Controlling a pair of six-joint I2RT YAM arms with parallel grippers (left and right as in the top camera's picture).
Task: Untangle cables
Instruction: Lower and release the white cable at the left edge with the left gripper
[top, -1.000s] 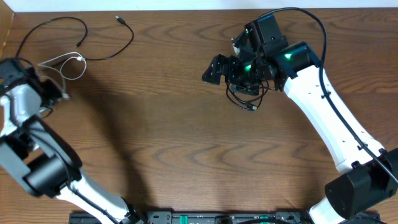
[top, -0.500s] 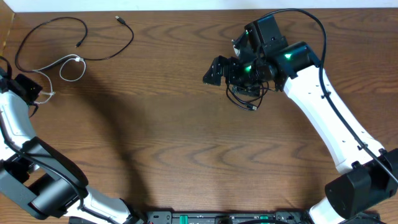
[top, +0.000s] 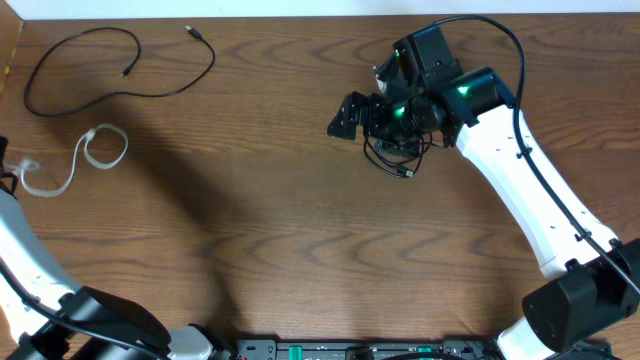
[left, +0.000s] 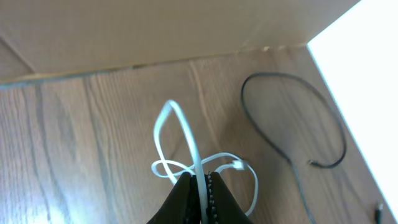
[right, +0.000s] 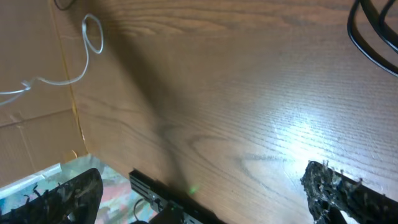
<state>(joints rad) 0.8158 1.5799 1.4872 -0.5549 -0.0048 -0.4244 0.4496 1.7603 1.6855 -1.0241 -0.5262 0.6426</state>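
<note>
Step first: looks like pulling the white cable (left: 189, 138) clear of the black cable (top: 213, 62). Judging by the overhead, mostly there: well apart, the white one held up in the air, no crossing to be seen. Left arm (top: 25, 260) way out at the left edge, left gripper (left: 202, 186) clamped tight on the white strand, right by a small bunch of loops.

Best bet from here: lower it slowly onto the wood, to let those loops slide flat instead of cinching. Worth watching the little overlap next to the fingertips. Probably a loose twist rather than a real knot, but can't tell from the wrist view. Lay it down with some slack, then let go.

Around it, big to small:
- Right arm (top: 520, 170) reaching over the right side of the table, nowhere near the action.
- Cardboard wall (left: 155, 31) just beyond the white cable. Main thing in the way, so probably not much room to pull further in that direction.
- Right gripper (right: 200, 180) spread wide, holding nothing.
- Small black coil (top: 398, 168) right under that wrist, plug end poking out. Can't tell whether lying on the wood or hanging off the arm. Likely the next job.
</note>
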